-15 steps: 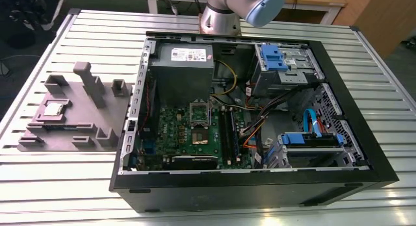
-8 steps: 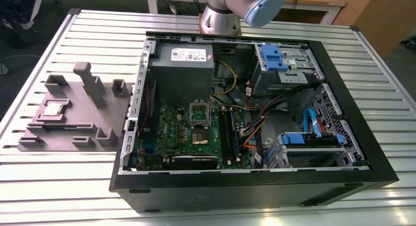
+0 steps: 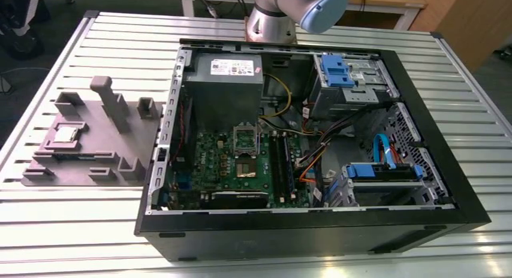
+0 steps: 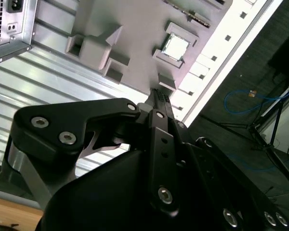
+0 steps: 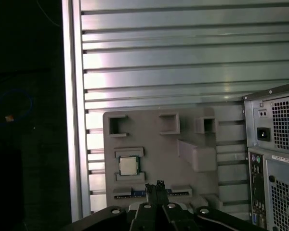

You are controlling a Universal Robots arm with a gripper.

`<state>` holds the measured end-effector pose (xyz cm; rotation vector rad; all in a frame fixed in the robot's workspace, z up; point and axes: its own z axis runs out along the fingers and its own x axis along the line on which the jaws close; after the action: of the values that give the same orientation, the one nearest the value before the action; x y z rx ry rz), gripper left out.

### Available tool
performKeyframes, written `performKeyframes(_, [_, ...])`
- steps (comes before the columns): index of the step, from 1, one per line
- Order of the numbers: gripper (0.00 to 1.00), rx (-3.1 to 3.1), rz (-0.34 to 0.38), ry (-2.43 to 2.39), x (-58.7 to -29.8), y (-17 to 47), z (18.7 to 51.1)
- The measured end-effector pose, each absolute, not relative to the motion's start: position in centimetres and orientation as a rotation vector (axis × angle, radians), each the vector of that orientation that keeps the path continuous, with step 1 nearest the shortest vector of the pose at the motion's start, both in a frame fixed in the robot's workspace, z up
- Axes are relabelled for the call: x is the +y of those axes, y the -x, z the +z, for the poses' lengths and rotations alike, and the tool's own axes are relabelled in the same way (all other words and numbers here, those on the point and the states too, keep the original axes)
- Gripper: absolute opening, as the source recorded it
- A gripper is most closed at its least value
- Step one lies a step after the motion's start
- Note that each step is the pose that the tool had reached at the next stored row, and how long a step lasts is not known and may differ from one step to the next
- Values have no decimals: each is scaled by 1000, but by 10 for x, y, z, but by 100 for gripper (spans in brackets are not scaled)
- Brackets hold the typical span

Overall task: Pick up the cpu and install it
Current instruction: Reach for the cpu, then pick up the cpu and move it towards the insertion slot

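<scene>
Currently, cpu (image 5: 128,166) seated in grey holder tray (image 5: 154,144), gripper (image 5: 154,185) pressed together, empty, nearby

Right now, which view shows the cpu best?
The first wrist view: the cpu faces the camera squarely, unobstructed, in its slot on the grey holder. The second wrist view shows it at a slant with glare; the exterior view shows it small, at its left.

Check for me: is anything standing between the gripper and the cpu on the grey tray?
Nothing visible does. The cpu lies uncovered in its pocket on the grey tray, with low lips flanking it. In both wrist views the gripper is off to one side of the cpu, with no object between them.
</scene>
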<state>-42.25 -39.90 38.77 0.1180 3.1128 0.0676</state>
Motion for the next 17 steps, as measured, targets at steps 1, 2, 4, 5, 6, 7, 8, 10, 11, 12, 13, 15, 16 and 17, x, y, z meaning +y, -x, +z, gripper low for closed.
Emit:
performKeyframes(1, [10, 3113, 68, -118, -399, 423, 388])
performKeyframes(2, [10, 3113, 68, -118, -399, 423, 388])
performKeyframes(4, [10, 3113, 68, -118, -399, 423, 388])
performKeyframes(5, [10, 3113, 68, -118, -399, 423, 388])
performKeyframes(6, [10, 3113, 68, -118, -399, 423, 388])
performKeyframes(7, [10, 3113, 68, -118, -399, 423, 388])
performKeyframes(8, [10, 3113, 68, -118, -399, 423, 388])
performKeyframes(10, [11, 3113, 68, -118, -399, 423, 388])
performKeyframes(11, [11, 3113, 68, -118, -399, 423, 388])
performKeyframes(12, [16, 3113, 68, -118, -399, 423, 388])
performKeyframes(13, [23, 3113, 68, -118, -399, 423, 388])
performKeyframes(15, [29, 3113, 68, -118, -399, 423, 388])
performKeyframes(16, [35, 3113, 68, -118, -399, 423, 388])
performKeyframes(17, [35, 3113, 68, -118, -399, 423, 388])
